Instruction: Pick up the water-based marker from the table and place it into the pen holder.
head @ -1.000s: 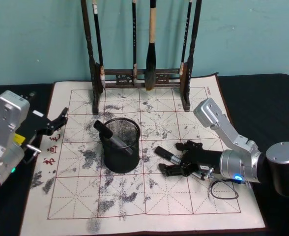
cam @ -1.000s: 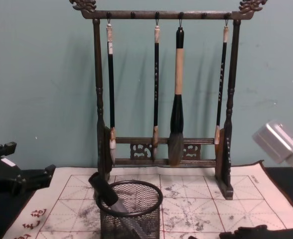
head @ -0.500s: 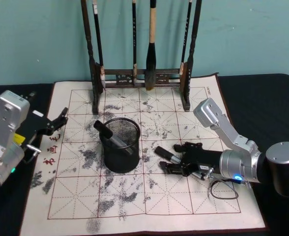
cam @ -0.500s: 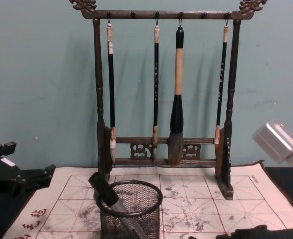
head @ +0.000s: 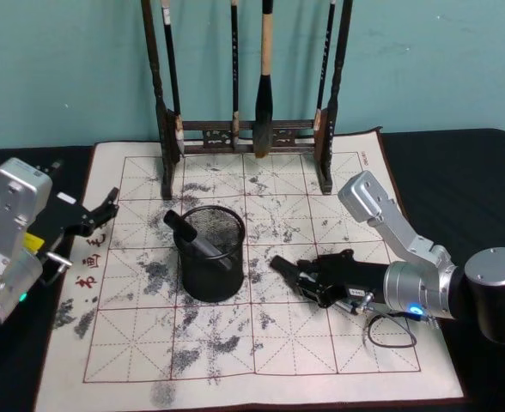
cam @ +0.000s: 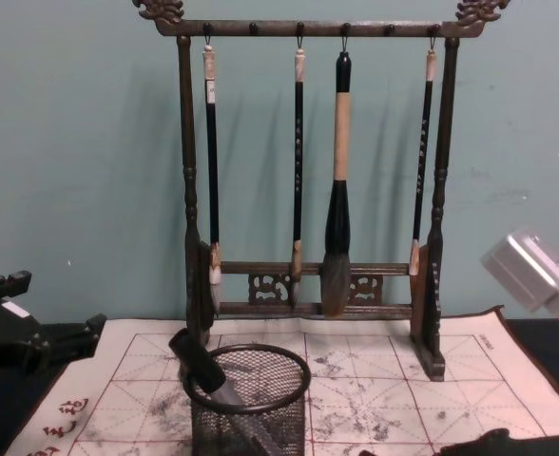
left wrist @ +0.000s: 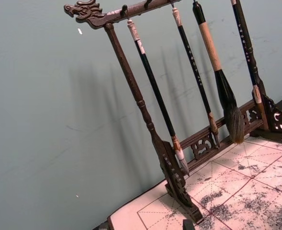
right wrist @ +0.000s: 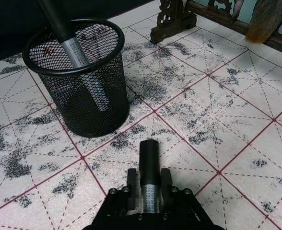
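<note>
A water-based marker [head: 285, 266], black cap and silver-grey barrel, lies low on the cream grid mat of the table [head: 235, 360], right of the pen holder [head: 210, 254]. My right gripper [head: 309, 283] is shut on its barrel. In the right wrist view the marker [right wrist: 149, 168] sits between the two fingers [right wrist: 131, 181], cap pointing toward the pen holder [right wrist: 113, 98]. Another marker [head: 189, 234] leans inside the black mesh cup and also shows in the chest view [cam: 200, 365]. My left gripper [head: 100, 215] rests open at the mat's left edge.
A dark wooden brush rack [head: 246, 133] with several hanging brushes stands at the back of the mat, behind the pen holder. A thin cable loop [head: 392, 333] lies beside my right wrist. The mat in front of the cup is bare, ink-stained felt.
My right gripper's fingers, spread on either side of the marker a second ago, have shut onto its barrel. The left arm has not moved.
</note>
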